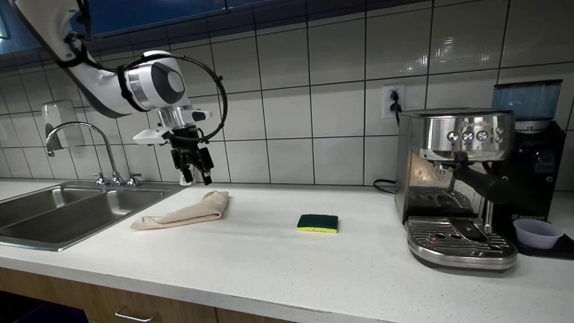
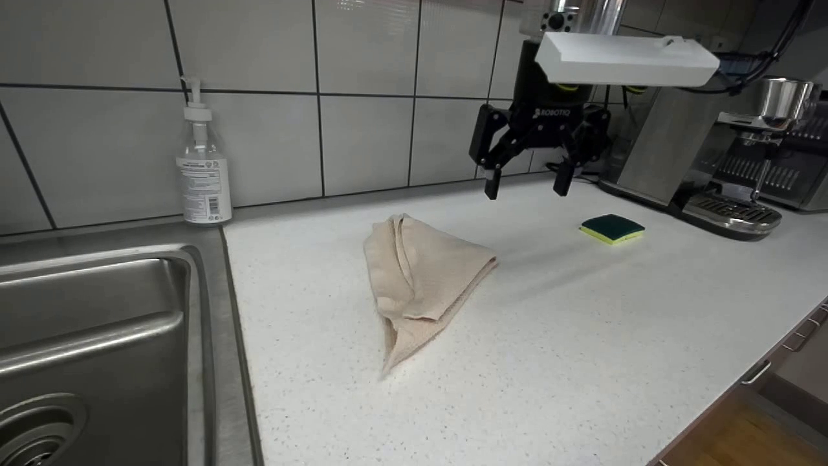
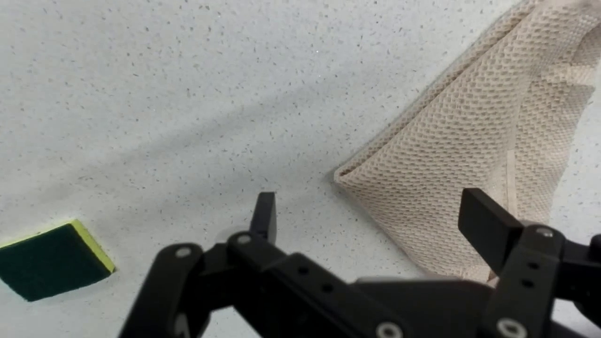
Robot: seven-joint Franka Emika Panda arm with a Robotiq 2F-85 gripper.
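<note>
Where the gripper (image 2: 527, 186) hangs: above the counter (image 2: 582, 356), near the cloth (image 2: 440, 265) but apart from it.
Fingers (image 3: 486, 225): spread wide, grip released.
Cloth: beige, folded, lying on the counter between sink (image 2: 223, 323) and sponge (image 1: 317, 223); partly behind one finger in the wrist view.
Sponge: dark green over yellow, flat on the counter, between cloth and espresso machine (image 1: 448, 179) in both exterior views.

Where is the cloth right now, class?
In both exterior views, the cloth lies on the counter, right of the sink and left of the sponge. The wrist view shows it at right.
</note>
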